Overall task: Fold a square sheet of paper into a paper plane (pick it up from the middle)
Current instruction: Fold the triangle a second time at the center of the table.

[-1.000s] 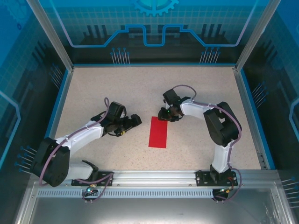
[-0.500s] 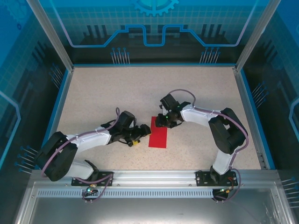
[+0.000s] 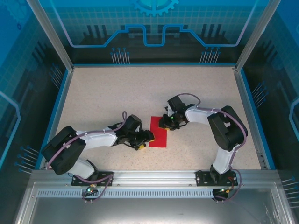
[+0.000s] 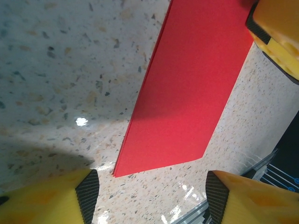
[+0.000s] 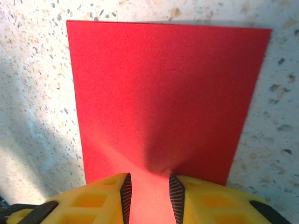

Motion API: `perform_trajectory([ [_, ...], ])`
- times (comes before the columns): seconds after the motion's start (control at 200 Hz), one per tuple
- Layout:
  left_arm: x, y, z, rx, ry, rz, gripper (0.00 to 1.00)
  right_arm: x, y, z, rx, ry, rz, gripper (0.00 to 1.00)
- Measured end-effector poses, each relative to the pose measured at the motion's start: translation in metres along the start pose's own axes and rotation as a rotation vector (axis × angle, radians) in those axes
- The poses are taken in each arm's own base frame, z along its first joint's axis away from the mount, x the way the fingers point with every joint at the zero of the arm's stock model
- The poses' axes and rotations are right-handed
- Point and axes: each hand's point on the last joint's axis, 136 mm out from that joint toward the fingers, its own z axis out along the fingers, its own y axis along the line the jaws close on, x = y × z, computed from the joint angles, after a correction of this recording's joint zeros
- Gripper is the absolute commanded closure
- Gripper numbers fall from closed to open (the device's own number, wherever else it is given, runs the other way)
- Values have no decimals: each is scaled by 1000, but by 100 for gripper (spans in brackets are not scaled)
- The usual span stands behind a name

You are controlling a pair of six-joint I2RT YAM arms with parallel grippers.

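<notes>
From overhead I see the red sheet of paper (image 3: pixel 159 139) lying as a narrow rectangle at the centre of the table (image 3: pixel 117 93). My right gripper (image 3: pixel 164 125) sits on its upper end. In that wrist's frame the jaws are nearly together at the bottom edge, not yet pinching the paper. My left gripper (image 3: pixel 147 137) stands open, its fingers (image 4: pixel 86 193) either side of the rectangle's lower left corner, clear of it.

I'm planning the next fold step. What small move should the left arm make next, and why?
Probably nudge the left gripper forward so its open jaws straddle the red paper's near left corner. The right gripper is part open over the far end, not yet pinching it.
</notes>
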Motion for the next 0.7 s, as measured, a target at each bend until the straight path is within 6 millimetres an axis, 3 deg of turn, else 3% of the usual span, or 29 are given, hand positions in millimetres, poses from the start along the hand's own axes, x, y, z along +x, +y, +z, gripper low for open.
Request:
perform_trajectory([
  [0.695, 2, -10, 8, -9, 16, 4, 36, -1, -1, -2, -103, 25, 67, 69],
])
